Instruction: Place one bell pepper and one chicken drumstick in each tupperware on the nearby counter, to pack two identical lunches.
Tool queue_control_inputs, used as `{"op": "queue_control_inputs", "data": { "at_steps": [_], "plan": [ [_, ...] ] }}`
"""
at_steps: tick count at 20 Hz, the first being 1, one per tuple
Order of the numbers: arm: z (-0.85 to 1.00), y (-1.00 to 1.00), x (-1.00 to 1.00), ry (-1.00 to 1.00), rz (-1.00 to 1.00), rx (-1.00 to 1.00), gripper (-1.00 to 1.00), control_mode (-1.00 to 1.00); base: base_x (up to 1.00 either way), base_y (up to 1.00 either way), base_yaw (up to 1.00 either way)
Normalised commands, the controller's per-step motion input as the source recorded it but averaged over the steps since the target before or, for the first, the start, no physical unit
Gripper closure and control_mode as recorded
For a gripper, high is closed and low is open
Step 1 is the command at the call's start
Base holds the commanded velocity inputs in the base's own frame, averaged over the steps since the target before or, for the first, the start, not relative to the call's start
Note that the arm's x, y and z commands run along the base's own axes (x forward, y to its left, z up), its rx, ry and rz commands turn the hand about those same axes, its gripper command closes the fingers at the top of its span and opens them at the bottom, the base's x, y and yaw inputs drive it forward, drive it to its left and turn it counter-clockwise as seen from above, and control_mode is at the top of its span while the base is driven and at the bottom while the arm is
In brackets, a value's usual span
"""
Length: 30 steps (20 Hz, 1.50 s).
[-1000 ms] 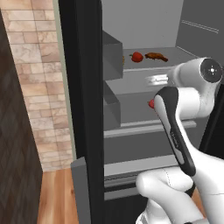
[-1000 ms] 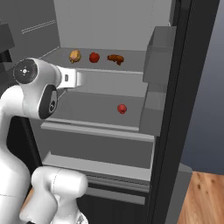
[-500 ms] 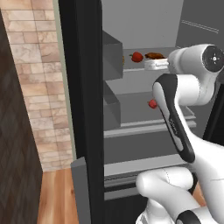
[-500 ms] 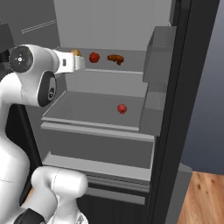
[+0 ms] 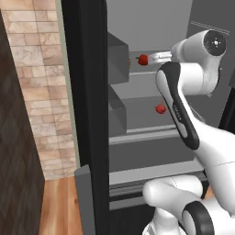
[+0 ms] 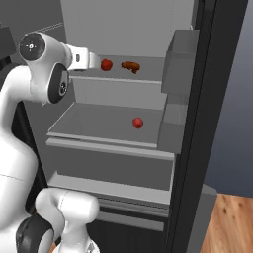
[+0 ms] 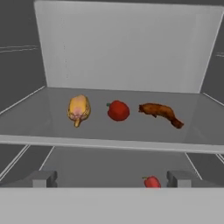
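Gripper (image 7: 111, 178) spread wide and empty, facing the fridge's upper shelf (image 7: 192, 127). I'd judge it's reaching for the bell pepper (image 7: 118, 110); next, advance and close.

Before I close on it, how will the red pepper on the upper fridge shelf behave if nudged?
The upper bell pepper looks round and glossy, so it may roll or slip between the fingers. It sits free on a flat shelf, between a yellowish item and a drumstick, so a nudge could bump either.

On the upper shelf (image 7: 52, 127), a bell pepper (image 7: 118, 110) lies between a yellowish item and a chicken drumstick (image 7: 78, 109).
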Motion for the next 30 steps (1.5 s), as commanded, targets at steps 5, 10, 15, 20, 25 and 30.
{"op": "queue_control_inputs", "data": {
  "at_steps": [5,10,15,20,25,30],
  "plan": [
    [-0.05,-0.02,0.18,0.0,0.0,0.0,-1.0,-1.0,0.0,0.0,0.0],
    [-0.09,0.0,0.11,0.0,0.0,0.0,-1.0,-1.0,0.0,0.0,0.0],
    [-0.08,0.0,0.13,0.01,0.0,0.0,-1.0,-1.0,0.0,0.0,0.0],
    [-0.1,0.0,0.29,0.08,0.0,0.0,-1.0,-1.0,0.0,0.0,0.0],
    [-0.11,0.0,0.42,0.14,0.0,0.0,-1.0,-1.0,0.0,0.0,0.0],
    [-0.05,0.0,0.51,0.12,0.0,0.0,-1.0,-1.0,0.0,0.0,0.0]
  ]
}}
